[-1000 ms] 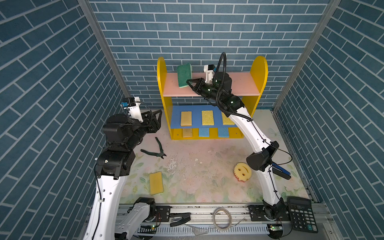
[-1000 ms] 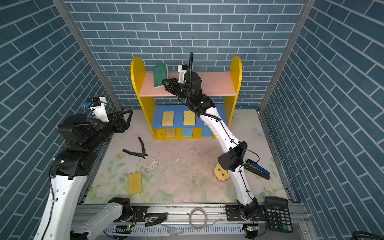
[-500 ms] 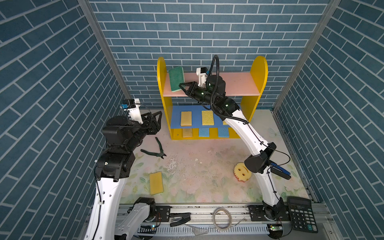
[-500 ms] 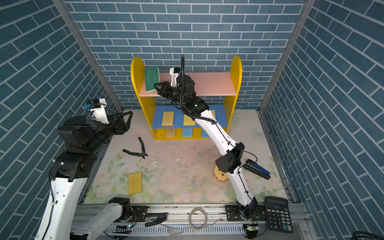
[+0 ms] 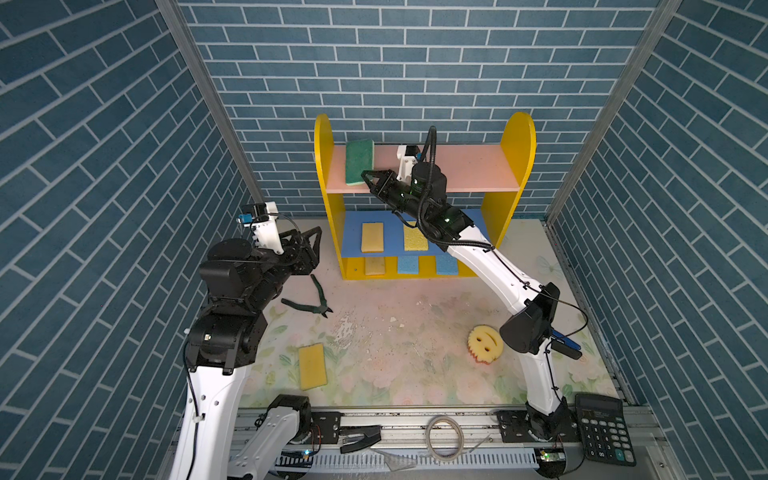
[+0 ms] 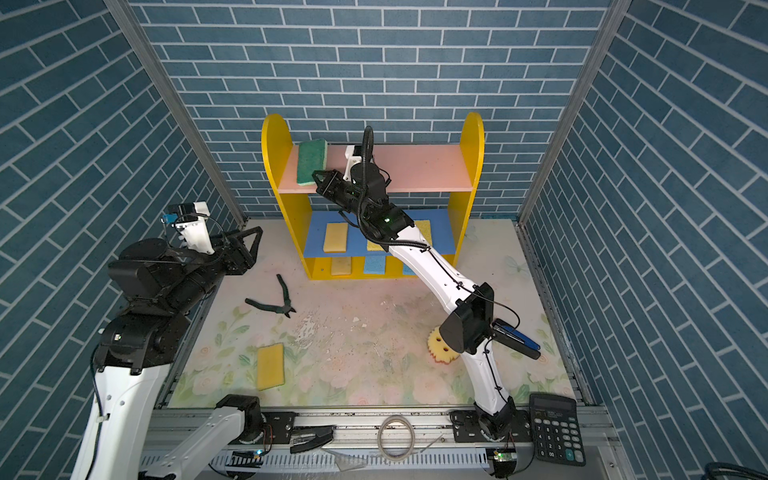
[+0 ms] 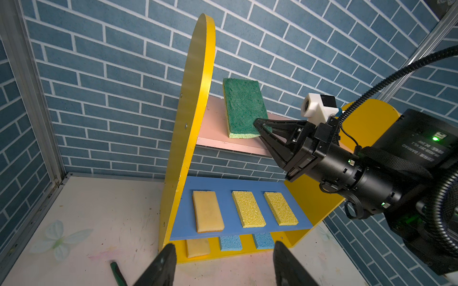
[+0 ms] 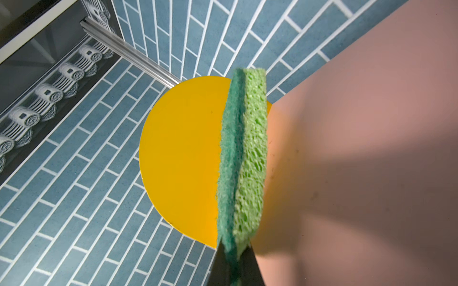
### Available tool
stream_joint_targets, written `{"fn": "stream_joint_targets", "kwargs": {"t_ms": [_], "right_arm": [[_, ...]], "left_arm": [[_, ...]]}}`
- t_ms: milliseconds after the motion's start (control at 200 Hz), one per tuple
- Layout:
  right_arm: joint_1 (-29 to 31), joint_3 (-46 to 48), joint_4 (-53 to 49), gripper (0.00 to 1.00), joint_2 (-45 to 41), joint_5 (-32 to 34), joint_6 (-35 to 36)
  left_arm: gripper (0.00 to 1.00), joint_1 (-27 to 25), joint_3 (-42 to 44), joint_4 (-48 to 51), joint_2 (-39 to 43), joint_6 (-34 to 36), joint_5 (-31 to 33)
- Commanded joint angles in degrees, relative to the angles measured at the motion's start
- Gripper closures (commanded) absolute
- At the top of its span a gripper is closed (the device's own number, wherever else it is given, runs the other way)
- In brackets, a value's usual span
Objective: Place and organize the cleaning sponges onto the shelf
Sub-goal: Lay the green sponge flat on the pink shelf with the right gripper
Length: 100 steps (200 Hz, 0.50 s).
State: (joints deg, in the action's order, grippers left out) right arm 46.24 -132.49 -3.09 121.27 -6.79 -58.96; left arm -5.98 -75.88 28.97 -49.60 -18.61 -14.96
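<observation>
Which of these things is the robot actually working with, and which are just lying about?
Job: shelf; green-topped sponge, pinched in right gripper; six sponges on lower boards; flat yellow sponge and smiley sponge on the table.
Lying about: pliers; calculator; wire coil.

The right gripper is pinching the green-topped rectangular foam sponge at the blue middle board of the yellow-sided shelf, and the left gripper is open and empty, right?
Not quite. The green-topped rectangular foam sponge is at the pink top board, not the blue middle board; the left wrist view shows it. The right gripper does pinch it, and the left gripper is open and empty.
</observation>
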Motion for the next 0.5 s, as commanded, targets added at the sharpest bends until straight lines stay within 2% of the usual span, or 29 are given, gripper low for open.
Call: {"fn": "stream_joint_targets", "kwargs": {"t_ms": [0, 200, 495], "right_arm": [[0.08, 2.82, 0.02, 0.92, -1.23, 4.14, -2.76], [0.18, -2.01, -3.32, 0.86, 1.13, 2.36, -2.88], [0.34, -2.16, -3.59, 0.73, 0.82, 2.67, -2.4]], "left_arm": [[0.37, 0.18, 0.16, 0.5, 0.34, 1.03, 0.46], [0.36, 0.17, 0.33, 0.43, 0.32, 0.95, 0.48], [0.36, 0.16, 0.25, 0.65, 0.58, 0.49, 0.55]]}}
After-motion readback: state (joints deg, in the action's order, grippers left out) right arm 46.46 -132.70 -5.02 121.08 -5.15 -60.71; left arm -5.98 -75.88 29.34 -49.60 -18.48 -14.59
